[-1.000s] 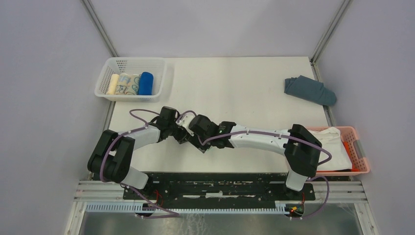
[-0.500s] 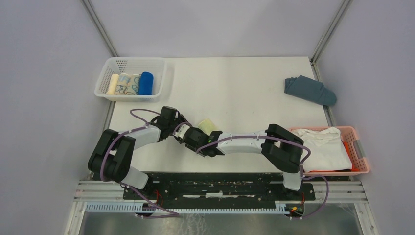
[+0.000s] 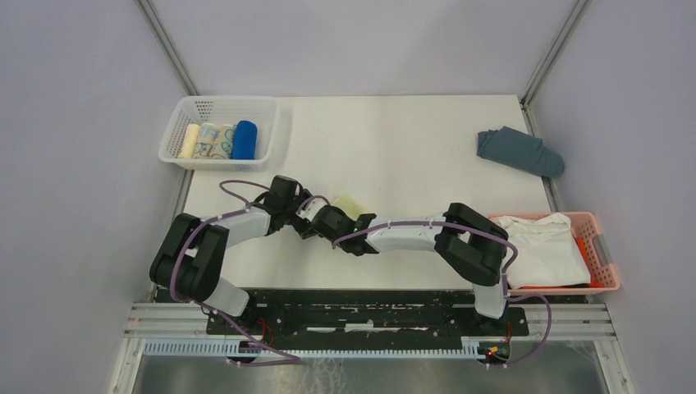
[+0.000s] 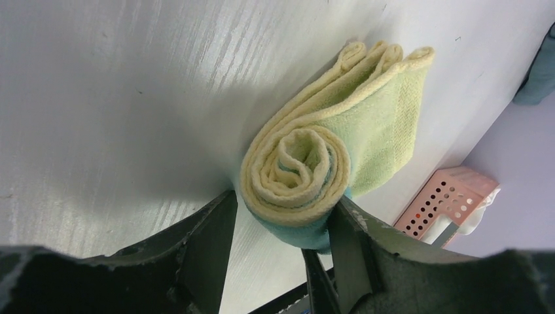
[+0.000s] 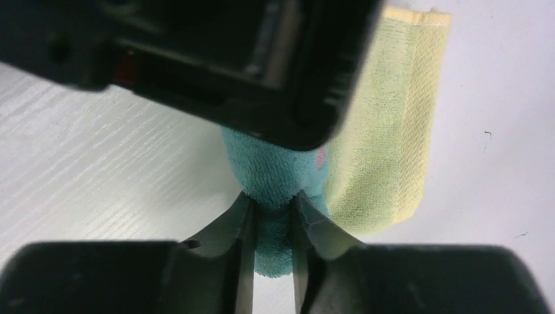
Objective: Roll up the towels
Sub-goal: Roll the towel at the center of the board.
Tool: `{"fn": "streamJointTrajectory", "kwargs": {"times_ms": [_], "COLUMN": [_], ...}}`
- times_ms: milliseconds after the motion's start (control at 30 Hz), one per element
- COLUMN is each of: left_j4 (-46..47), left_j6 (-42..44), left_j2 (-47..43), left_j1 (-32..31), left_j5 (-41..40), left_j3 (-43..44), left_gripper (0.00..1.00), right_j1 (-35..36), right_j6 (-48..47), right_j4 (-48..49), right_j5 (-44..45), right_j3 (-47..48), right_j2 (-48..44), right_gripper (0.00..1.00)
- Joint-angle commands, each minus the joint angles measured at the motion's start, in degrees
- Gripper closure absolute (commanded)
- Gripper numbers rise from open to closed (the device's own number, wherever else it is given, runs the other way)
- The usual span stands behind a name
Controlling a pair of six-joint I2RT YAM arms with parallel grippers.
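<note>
One royal blue towel (image 3: 244, 139) lies rolled in the white basket (image 3: 220, 105), while left hand (image 4: 283, 203) and right hand (image 5: 271, 199) clamp the half-rolled yellow-teal towel (image 4: 386, 124).

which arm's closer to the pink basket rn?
Right. The right arm has its elbow just beside the pink basket, at its left edge. The left arm lies over the left side of the table, far from it.
</note>
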Motion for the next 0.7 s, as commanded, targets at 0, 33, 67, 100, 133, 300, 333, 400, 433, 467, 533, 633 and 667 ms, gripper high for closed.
{"fn": "streamJointTrajectory", "kwargs": {"times_ms": [0,33,67,100,133,300,333,400,433,467,533,633,667], "left_j4": [-8.7,-9.5,-10.4,-11.4,-12.3,-15.3,-15.6,-16.8,-17.5,-18.2,-19.2,-18.8,-18.2], "left_j6": [3.0,3.3,3.6,4.0,4.3,3.9,3.7,3.4,3.3,3.3,3.3,2.9,2.7], "left_j2": [0.6,-0.1,-1.2,-3.0,-4.6,-13.8,-15.5,-18.7,-19.9,-20.9,-22.2,-23.1,-23.1], "left_j1": [-0.3,-0.3,-0.3,-0.3,-0.3,0.4,0.5,0.7,0.8,0.8,0.8,0.8,0.8], "left_j5": [-6.5,-6.9,-7.9,-9.3,-10.3,-13.2,-13.3,-13.5,-13.5,-13.4,-12.6,-10.7,-10.0], "left_j3": [-1.3,-0.8,-0.2,0.2,0.6,0.1,-0.1,-0.7,-0.8,-1.0,-1.4,-2.7,-3.1], "left_gripper": [0.37,0.36,0.35,0.34,0.32,0.28,0.27,0.27,0.26,0.26,0.26,0.26,0.26], "right_j1": [-3.6,-4.3,-5.2,-6.3,-7.5,-13.5,-14.8,-17.0,-18.1,-19.0,-20.6,-22.3,-22.8], "right_j6": [1.3,1.6,1.9,2.3,3.1,7.4,8.5,11.3,12.8,14.8,17.6,21.5,22.7], "right_j4": [-3.3,-4.0,-4.9,-6.1,-7.1,-8.4,-8.0,-6.3,-5.4,-4.6,-3.5,-1.7,-1.2], "right_j5": [-12.3,-15.7,-19.7,-23.9,-28.6,-51.0,-54.9,-61.6,-64.9,-67.9,-73.7,-77.9,-78.5], "right_j3": [-3.2,-2.9,-2.2,-1.2,-0.2,3.7,4.3,4.9,5.2,5.7,6.8,8.0,8.3], "right_j2": [1.4,0.8,0.4,0.2,0.1,0.5,0.8,1.9,2.7,3.7,6.4,10.1,11.0], "right_gripper": [0.85,0.9,0.95,0.97,0.99,0.99,1.0,0.99,0.99,0.99,1.0,0.99,0.99]}}
